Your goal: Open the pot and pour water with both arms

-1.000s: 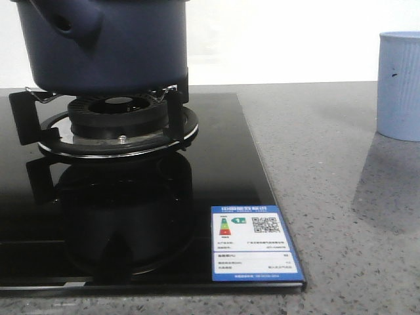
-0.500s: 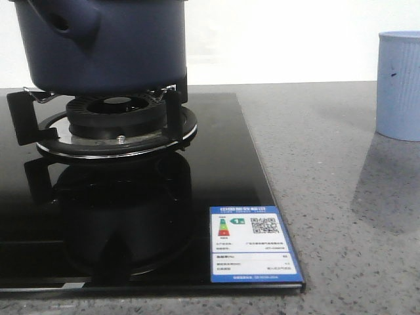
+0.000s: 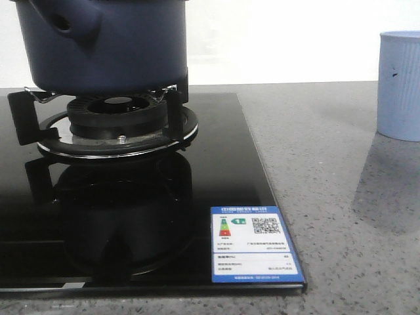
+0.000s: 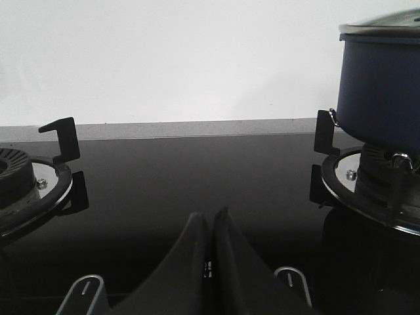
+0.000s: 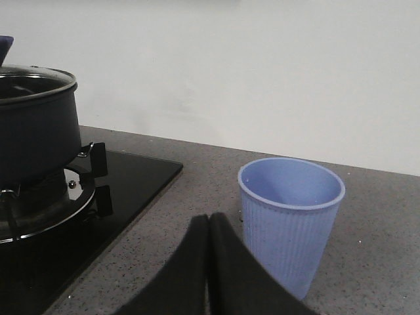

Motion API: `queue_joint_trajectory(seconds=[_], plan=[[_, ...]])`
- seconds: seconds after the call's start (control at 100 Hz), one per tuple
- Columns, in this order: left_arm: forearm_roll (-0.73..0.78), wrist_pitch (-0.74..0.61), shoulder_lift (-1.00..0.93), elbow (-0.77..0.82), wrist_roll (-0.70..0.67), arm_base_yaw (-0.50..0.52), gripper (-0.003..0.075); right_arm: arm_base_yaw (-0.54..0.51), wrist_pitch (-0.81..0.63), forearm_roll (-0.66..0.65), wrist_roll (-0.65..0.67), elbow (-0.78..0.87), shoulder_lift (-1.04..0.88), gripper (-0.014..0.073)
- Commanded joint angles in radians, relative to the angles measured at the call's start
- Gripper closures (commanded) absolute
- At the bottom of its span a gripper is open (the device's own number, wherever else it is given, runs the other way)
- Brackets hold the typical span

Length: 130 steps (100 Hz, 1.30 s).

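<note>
Unreadable energy label [image 3: 256, 243] on cooktop [image 3: 216, 151]

It was a kitchen, shown by a black glass gas hob [image 3: 216, 164] with ringed burners [image 3: 118, 125] and pan supports set into a speckled grey stone desk [image 3: 341, 197] against a plain white wall, an energy label [image 3: 254, 243] stuck on the hob's corner.
</note>
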Motion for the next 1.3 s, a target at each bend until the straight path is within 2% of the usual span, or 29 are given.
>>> queue_joint_trajectory(seconds=[0.0,0.79,0.87,0.98,1.11,1.29], plan=[[-0.012,-0.079,-0.025,0.015,-0.013,0.0,0.0736,0.002,-0.076,-0.012,-0.004,-0.028,0.009,0.0656],[-0.012,-0.079,-0.025,0.015,-0.013,0.0,0.0736,0.002,-0.049,-0.01,-0.004,-0.02,0.011,0.0656],[-0.012,-0.079,-0.025,0.015,-0.013,0.0,0.0736,0.002,-0.041,0.031,-0.017,0.001,0.023,0.0656],[-0.012,-0.079,-0.025,0.015,-0.013,0.0,0.0736,0.0,-0.01,0.17,-0.142,0.031,0.03,0.0656],[-0.012,-0.079,-0.025,0.015,-0.013,0.0,0.0736,-0.063,-0.017,0.191,-0.197,0.056,-0.026,0.0656],[-0.012,-0.079,-0.025,0.015,-0.013,0.0,0.0736,-0.186,-0.019,0.233,-0.197,0.142,-0.108,0.0656]])
